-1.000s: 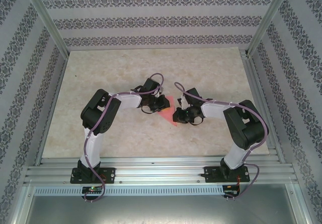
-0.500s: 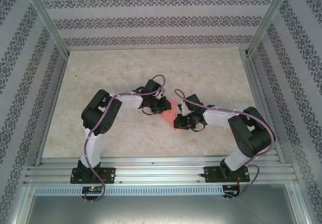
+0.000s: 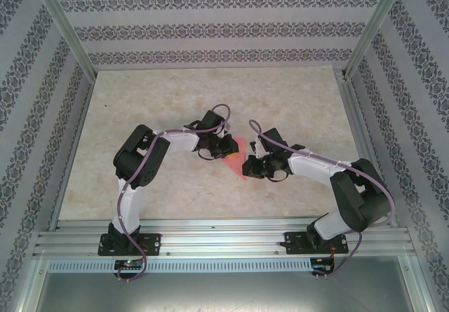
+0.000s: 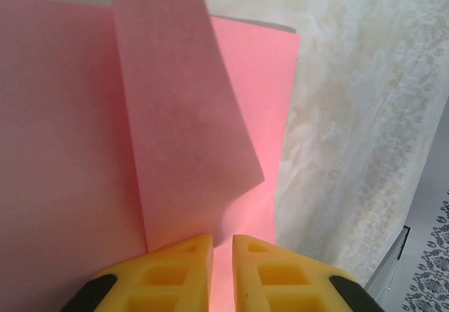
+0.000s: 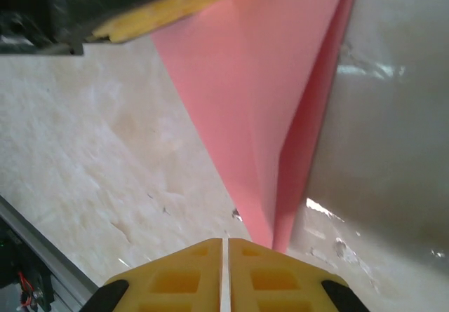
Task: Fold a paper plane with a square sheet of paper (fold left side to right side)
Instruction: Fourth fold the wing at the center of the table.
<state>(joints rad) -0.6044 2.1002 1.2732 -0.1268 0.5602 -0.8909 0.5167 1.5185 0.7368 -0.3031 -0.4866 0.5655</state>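
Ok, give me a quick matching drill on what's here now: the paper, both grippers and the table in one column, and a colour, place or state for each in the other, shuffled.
Things:
1. paper
2. right gripper
3. left gripper
4. table

Descriptions:
A. pale, marbled
B. yellow fingers together, at the paper's pointed end
C. pink, one flap standing up
D. over the paper, at the foot of the raised flap

Pairs: 1-C, 2-B, 3-D, 4-A
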